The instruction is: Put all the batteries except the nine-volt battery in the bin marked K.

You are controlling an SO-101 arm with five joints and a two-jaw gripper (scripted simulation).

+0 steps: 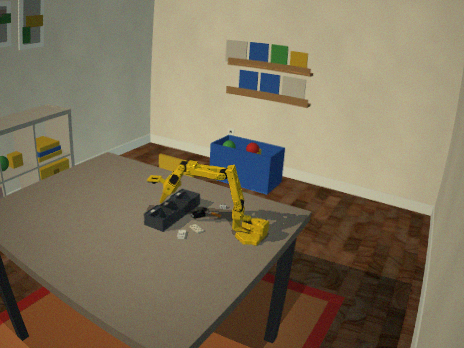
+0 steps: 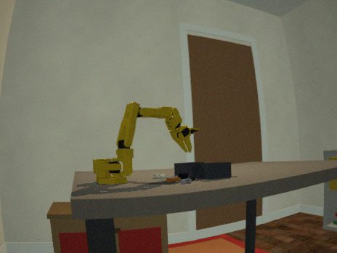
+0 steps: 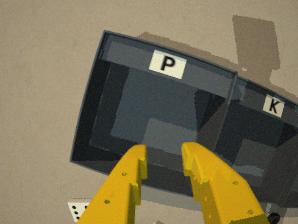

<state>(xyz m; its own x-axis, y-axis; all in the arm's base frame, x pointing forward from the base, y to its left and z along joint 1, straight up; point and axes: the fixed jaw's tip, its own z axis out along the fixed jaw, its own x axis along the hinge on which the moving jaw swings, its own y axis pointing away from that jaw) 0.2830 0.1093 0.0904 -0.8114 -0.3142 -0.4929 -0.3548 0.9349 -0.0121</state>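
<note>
A dark grey bin with three compartments (image 1: 172,210) stands on the table; it also shows in the wrist view (image 3: 180,123), with labels P (image 3: 166,64) and K (image 3: 273,106). My gripper (image 3: 162,163) hangs above the P compartment, open, with nothing between the fingers; it also shows in the top view (image 1: 164,199) and the exterior view (image 2: 187,147). The P compartment looks empty. My right finger partly hides the K compartment. Small dark and orange things (image 1: 205,213) lie between the bin and the arm's base; they are too small to tell which are batteries.
A small white piece (image 1: 223,206) lies near the arm. The arm's base (image 1: 251,230) stands near the table's right edge.
</note>
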